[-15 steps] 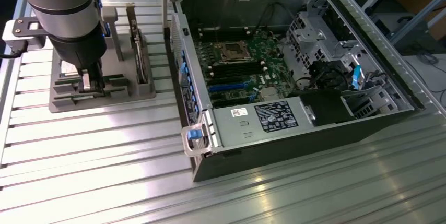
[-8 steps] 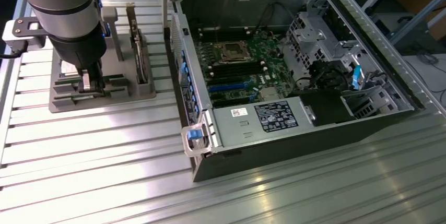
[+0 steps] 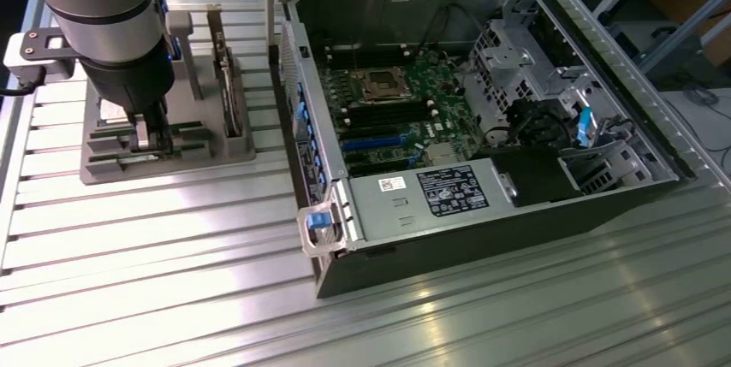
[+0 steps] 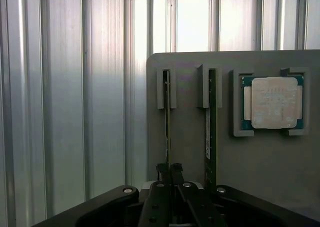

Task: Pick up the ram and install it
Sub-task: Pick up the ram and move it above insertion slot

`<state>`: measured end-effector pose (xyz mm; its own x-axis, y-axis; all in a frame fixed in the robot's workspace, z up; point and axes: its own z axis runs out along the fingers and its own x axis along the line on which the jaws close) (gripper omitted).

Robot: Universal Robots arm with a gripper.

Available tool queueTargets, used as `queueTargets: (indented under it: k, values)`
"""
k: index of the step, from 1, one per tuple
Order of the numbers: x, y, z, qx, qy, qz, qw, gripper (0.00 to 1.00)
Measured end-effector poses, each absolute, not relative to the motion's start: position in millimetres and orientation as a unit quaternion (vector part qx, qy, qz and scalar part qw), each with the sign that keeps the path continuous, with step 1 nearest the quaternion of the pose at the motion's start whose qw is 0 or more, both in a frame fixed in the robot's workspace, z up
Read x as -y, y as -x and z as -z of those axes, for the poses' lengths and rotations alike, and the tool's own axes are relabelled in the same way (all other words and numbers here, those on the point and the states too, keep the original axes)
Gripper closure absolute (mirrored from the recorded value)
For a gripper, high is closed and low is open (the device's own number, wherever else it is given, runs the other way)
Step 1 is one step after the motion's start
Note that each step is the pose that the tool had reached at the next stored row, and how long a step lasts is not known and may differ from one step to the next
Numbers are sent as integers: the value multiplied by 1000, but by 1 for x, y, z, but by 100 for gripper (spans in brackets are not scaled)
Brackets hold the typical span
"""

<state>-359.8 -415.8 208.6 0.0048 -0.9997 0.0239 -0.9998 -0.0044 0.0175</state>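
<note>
In the exterior view's upper left, the gripper (image 3: 149,138) reaches down into the grey holder (image 3: 109,170). Its fingertips are pinched onto the ram (image 4: 167,117), which stands on edge in its slot. A second stick (image 4: 211,132) and the CPU (image 4: 272,103) sit alongside. The open computer case (image 3: 457,256) fills the exterior view's right.

An open computer case (image 3: 480,247) sits on the ribbed metal table (image 3: 171,298); a square CPU chip (image 4: 274,103) rests in a gray tray (image 4: 260,162).
</note>
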Motion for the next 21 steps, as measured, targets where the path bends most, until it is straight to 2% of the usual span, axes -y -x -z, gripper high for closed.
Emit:
queueTargets:
  k: [10,21]
  values:
    - [416,360,-211,705,-709,-2,15,88]
    - [416,359,-265,705,-709,-2,15,88]
